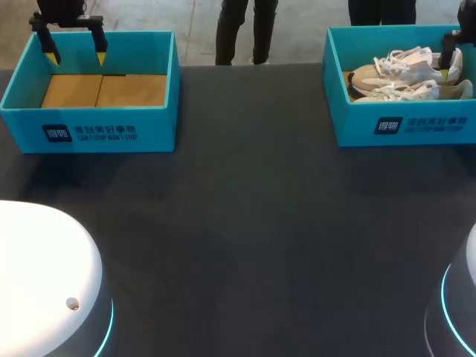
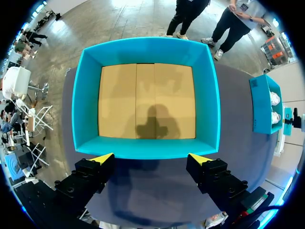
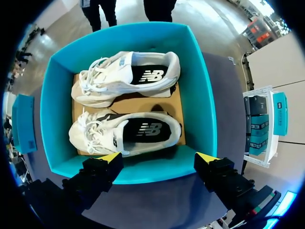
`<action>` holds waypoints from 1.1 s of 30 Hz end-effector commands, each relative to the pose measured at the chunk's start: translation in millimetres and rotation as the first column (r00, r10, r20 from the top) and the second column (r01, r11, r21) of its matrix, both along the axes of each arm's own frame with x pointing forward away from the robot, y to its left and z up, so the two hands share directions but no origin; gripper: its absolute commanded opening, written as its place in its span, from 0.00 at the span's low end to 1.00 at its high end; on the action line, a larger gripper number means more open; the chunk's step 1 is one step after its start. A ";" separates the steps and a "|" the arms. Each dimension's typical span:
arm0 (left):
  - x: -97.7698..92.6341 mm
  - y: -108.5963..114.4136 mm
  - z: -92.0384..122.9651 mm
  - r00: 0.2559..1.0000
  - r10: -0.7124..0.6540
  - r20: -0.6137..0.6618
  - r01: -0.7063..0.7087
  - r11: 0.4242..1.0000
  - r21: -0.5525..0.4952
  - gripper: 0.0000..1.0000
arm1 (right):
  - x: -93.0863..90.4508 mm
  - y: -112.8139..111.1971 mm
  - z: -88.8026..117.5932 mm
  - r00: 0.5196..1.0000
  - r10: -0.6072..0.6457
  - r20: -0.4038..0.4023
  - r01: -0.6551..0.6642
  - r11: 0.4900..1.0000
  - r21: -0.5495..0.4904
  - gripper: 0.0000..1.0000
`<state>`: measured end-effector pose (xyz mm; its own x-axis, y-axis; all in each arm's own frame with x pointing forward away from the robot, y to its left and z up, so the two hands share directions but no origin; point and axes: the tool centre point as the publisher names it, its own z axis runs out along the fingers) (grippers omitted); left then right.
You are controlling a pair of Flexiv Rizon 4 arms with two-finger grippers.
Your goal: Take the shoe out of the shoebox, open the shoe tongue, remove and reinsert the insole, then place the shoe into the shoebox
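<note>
Your left tool (image 2: 151, 158): fingers wide apart, holding nothing, over the left shoebox (image 2: 85, 105).
Your right tool (image 3: 159, 156): wide apart, above two shoes (image 3: 125, 78) in the right shoebox (image 3: 200, 95).

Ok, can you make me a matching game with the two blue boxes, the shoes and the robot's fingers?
Things:
1. left shoebox
2. right shoebox
3. shoes
4. left fingertips

Descriptions:
a. bright yellow
b. white, with laces
c. only brown cardboard showing inside
d. two shoes lying inside

Pairs: 1-c, 2-d, 3-b, 4-a
</note>
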<state>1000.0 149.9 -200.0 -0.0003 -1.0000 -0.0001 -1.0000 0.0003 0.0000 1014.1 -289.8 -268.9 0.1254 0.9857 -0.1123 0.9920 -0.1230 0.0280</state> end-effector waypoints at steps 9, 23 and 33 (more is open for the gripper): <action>0.0 0.1 0.0 1.000 0.000 0.000 0.000 1.000 0.000 1.00 | 4.6 -3.8 -2.0 1.000 0.006 0.017 -0.006 1.000 0.024 1.00; 0.0 0.1 0.0 1.000 0.000 0.000 0.000 1.000 0.000 1.00 | 12.4 -19.7 -24.3 0.998 0.036 0.056 -0.038 0.998 0.039 1.00; 0.0 0.1 0.0 1.000 0.000 0.000 0.000 1.000 0.000 1.00 | 9.6 -28.2 -46.1 0.996 0.051 0.076 -0.054 0.998 0.037 0.97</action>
